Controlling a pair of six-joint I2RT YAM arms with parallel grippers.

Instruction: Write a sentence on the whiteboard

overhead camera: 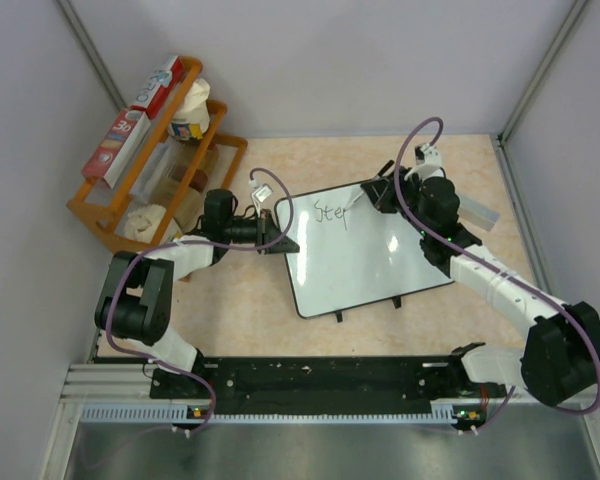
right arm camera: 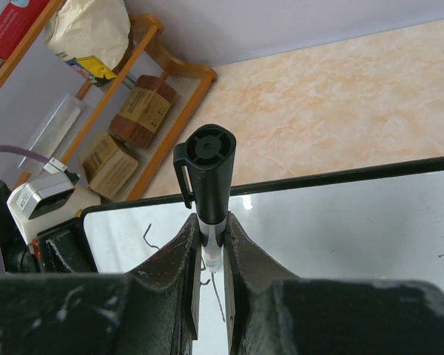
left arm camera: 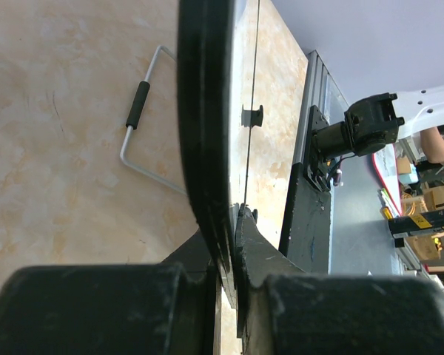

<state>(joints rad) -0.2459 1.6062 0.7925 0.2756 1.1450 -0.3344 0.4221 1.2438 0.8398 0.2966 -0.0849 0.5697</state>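
The whiteboard (overhead camera: 368,258) is propped up mid-bench (overhead camera: 250,310), the left jaws clamping its edge and the right jaws gripping the marker (right arm camera: 209,174). The sentence (overhead camera: 332,213) is reading only "Step". The next letters are calling for light, even tip pressure.

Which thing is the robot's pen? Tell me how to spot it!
Find the big white whiteboard in the middle of the table, then its far edge beside the dark writing. There the right gripper pinches the marker tip down. It is the only slim white stick with a black clipped cap on top; the left gripper clamps the board's rim instead.
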